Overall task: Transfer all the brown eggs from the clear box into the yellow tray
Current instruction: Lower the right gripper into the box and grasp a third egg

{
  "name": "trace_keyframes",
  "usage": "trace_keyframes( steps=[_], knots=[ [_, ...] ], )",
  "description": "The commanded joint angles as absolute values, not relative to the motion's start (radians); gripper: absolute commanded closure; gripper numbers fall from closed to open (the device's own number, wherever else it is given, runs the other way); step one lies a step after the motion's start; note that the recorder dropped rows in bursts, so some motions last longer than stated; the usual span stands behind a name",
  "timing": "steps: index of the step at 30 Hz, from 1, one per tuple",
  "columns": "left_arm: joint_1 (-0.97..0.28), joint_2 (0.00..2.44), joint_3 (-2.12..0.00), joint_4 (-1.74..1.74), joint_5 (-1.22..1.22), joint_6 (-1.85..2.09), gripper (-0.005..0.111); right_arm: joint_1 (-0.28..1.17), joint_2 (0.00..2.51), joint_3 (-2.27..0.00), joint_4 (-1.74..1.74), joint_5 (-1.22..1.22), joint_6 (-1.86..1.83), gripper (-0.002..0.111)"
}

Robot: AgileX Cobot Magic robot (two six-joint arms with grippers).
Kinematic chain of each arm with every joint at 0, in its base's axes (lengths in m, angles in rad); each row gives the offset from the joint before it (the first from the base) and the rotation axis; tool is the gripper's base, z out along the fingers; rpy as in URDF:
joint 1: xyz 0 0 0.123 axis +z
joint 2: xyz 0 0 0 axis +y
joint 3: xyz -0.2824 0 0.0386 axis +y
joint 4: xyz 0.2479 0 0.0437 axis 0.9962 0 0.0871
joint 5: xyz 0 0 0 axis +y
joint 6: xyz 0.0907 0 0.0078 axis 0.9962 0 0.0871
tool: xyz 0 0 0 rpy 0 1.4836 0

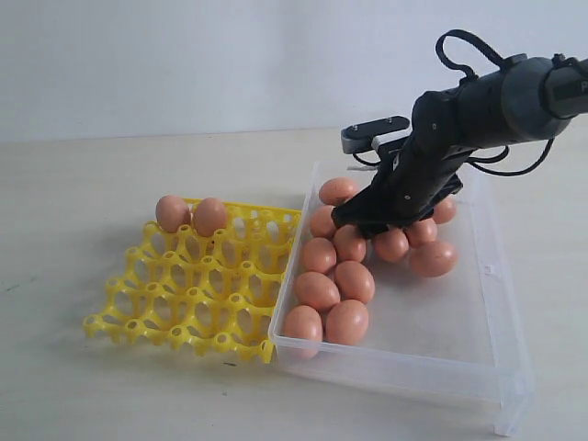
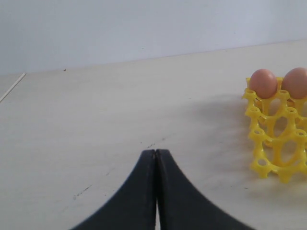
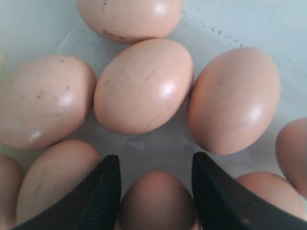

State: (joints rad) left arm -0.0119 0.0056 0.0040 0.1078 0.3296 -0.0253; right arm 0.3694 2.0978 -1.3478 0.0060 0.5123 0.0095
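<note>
counted two brown eggs (image 1: 173,211) seated in the far row of the yellow tray (image 1: 184,294), noted about a dozen left in the clear box (image 1: 432,367) beside it, found right fingers (image 3: 103,201) spread astride one boxed egg (image 3: 157,201), grip unconfirmed, and left fingers (image 2: 139,191) pressed shut, empty, above the bench (image 1: 73,202).

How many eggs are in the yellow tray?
2. The corner egg sits in the yellow tray's back corner cup; the second egg is right beside it in that row. None seem hidden there.

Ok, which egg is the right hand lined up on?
The shadowed egg straddled by the right hand; it alone sits between the open fingers.
</note>
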Motion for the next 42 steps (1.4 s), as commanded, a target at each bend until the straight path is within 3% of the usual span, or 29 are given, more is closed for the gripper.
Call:
trace_keyframes(
  steps=[1,28,34,38,40,42],
  knots=[
    [-0.011,0.0,0.0,0.101,0.316,-0.03,0.107,0.366,2.107,-1.346,0.0,0.504,-0.007,0.062],
    [-0.011,0.0,0.0,0.101,0.316,-0.03,0.107,0.373,2.108,-1.343,0.0,0.61,0.0,0.062],
    [-0.011,0.0,0.0,0.101,0.316,-0.03,0.107,0.373,2.108,-1.343,0.0,0.628,0.0,0.05],
    [-0.011,0.0,0.0,0.101,0.316,-0.03,0.107,0.373,2.108,-1.343,0.0,0.628,0.0,0.05],
    [-0.011,0.0,0.0,0.101,0.316,-0.03,0.107,0.373,2.108,-1.343,0.0,0.628,0.0,0.053],
    [-0.011,0.0,0.0,0.101,0.316,-0.03,0.107,0.373,2.108,-1.343,0.0,0.628,0.0,0.067]
  ],
)
